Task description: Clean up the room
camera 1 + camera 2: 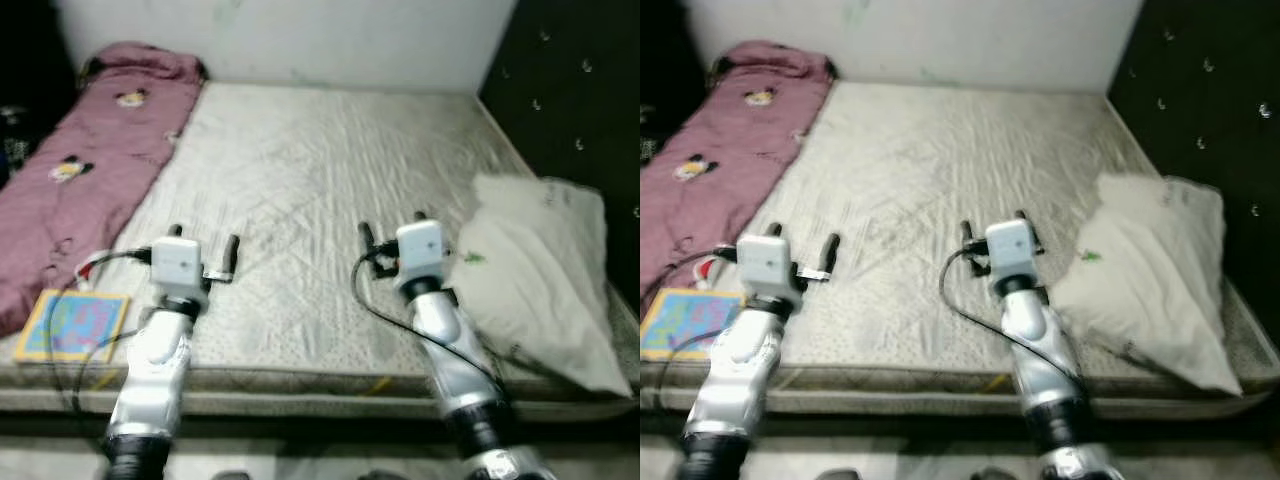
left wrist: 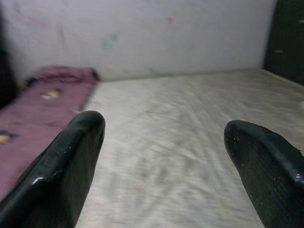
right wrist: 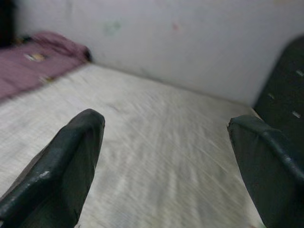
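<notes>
Standing at the bed (image 1: 320,170), we judge little done: pillow (image 1: 540,270) slumped at its right edge, pink blanket (image 1: 80,190) bunched left, book (image 1: 72,325) near the corner. Left gripper (image 1: 205,255) and right gripper (image 1: 392,232) hover with jaws released, empty.

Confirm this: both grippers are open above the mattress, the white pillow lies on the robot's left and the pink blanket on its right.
Sides are swapped. The left eye view shows the white pillow on the robot's right and the pink blanket on its left. Left gripper and right gripper are open above the mattress.
</notes>
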Robot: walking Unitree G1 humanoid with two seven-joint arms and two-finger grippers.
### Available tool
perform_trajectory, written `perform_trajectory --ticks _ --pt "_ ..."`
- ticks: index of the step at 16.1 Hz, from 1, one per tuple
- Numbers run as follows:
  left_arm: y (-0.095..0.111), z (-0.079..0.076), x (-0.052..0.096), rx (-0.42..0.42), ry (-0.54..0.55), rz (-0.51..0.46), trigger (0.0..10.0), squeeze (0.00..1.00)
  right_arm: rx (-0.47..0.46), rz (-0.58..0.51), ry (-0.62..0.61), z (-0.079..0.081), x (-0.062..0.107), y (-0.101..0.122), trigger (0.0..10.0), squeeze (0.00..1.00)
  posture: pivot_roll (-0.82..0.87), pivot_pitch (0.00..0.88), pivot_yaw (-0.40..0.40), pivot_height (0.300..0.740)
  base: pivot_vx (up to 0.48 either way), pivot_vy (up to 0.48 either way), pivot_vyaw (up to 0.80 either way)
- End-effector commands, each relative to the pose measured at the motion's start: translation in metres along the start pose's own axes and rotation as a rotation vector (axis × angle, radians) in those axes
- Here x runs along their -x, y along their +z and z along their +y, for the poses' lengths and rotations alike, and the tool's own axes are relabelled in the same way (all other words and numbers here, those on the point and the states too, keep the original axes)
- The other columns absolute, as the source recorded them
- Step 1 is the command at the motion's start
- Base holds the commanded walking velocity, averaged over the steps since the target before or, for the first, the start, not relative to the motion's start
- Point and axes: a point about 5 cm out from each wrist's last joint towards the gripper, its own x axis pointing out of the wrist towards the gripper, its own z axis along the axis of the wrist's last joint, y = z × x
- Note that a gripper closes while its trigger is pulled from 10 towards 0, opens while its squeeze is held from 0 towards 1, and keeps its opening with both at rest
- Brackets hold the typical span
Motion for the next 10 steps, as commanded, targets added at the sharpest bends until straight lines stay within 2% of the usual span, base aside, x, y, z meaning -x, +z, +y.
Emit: perform_trajectory --ticks 1,3,8,10 --pt "0.0042 0.0084 -0.0012 -0.026 0.014 -0.014 10.0 0.0 -0.01 -0.031 0.002 0.0024 -0.0046 0.0088 10.0 0.0 0.08 0.0 -0.014 0.74 0.0 0.0 0.0" --pt "0.0022 0.0105 -0.0018 -0.036 0.044 0.002 10.0 0.0 -0.001 -0.032 0.008 0.0034 -0.0049 0.0087 10.0 0.0 0.08 0.0 -0.015 0.74 0.0 0.0 0.0" --pt "0.0017 0.0094 -0.0016 -0.043 0.046 0.004 10.0 0.0 0.002 -0.031 0.011 0.0038 -0.0044 0.0083 10.0 0.0 0.09 0.0 -0.021 0.74 0.0 0.0 0.69" --pt "0.0011 0.0093 -0.0017 -0.041 0.047 0.008 10.0 0.0 0.002 -0.029 0.013 0.0039 -0.0044 0.0078 10.0 0.0 0.09 0.0 -0.021 0.74 0.0 0.0 0.0"
